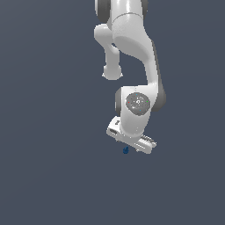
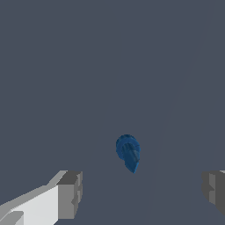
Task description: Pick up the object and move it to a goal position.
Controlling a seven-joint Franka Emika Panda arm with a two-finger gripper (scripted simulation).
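Note:
The object (image 2: 128,153) is a tiny dark blue rounded lump with a pointed end, lying on the plain grey ground. In the exterior view the object (image 1: 126,150) peeks out just under the lower edge of the white hand. My gripper (image 2: 141,193) is open, its two grey fingertips (image 2: 70,193) wide apart, and the lump sits a little beyond the gap between them, untouched. In the exterior view the gripper (image 1: 132,148) hangs right over the lump, fingers mostly hidden behind the hand.
The white Panda arm (image 1: 132,44) reaches down from the upper part of the exterior view. Around it there is only a uniform dark grey surface.

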